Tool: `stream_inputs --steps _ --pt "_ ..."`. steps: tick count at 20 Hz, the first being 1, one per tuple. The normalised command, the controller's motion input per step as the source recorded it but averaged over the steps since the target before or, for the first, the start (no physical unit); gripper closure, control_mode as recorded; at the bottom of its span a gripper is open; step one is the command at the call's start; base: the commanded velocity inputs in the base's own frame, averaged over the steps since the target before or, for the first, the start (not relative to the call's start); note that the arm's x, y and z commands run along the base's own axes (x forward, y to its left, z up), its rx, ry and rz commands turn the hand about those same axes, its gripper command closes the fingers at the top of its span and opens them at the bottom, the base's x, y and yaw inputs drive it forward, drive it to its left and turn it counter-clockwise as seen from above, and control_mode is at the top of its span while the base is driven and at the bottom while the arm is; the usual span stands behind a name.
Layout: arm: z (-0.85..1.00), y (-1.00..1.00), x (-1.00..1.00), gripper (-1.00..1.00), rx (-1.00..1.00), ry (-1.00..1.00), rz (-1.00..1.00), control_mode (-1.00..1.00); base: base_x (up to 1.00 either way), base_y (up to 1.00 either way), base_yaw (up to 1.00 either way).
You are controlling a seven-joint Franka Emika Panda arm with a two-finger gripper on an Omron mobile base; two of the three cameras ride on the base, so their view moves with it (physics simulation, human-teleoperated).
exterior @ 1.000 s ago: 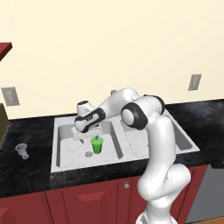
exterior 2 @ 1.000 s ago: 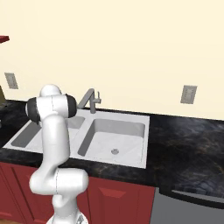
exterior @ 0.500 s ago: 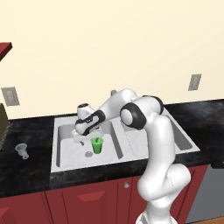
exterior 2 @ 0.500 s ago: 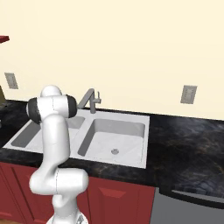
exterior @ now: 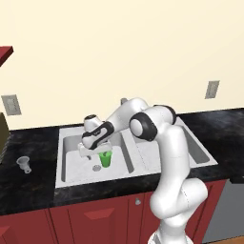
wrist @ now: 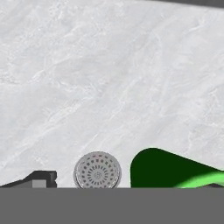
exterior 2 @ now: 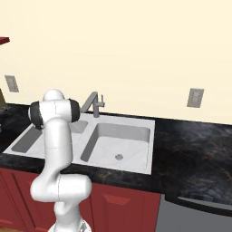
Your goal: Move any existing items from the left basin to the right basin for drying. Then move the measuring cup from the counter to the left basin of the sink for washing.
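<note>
While the green tumbler stands in the left basin, the tool hangs over it, seemingly spread wide.

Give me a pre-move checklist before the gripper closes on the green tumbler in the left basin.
1. Green tumbler upright in the left basin: ok.
2. Gripper open: ok.
3. Tumbler centred between the fingers: not ok; in the hand view it sits off to one side at the lower edge, with the drain nearer the middle.
4. Fingers low enough around the tumbler: cannot tell.
5. Right basin free to receive it: ok.
6. Measuring cup waiting on the counter: ok.
</note>
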Motion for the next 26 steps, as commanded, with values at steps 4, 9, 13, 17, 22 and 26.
stream_inputs --steps 4,9,13,17,22,26 --pt "-0.08 0.00 0.00 1.00 0.00 0.00 0.00 -1.00 0.00 0.00 0.00" --pt "0.00 0.00 0.00 1.00 0.00 0.00 0.00 -1.00 0.00 0.00 0.00" --pt "0.00 0.00 -0.15 1.00 0.00 -0.03 0.00 -1.00 0.00 0.00 0.00" --pt "0.03 0.00 -0.34 1.00 0.00 -0.09 0.00 -1.00 0.00 0.00 0.00" --pt "0.38 0.00 -0.45 1.00 0.00 -0.14 0.00 -1.00 0.00 0.00 0.00" --pt "0.62 -0.04 -0.40 1.00 0.00 -0.09 0.00 -1.00 0.00 0.00 0.00"
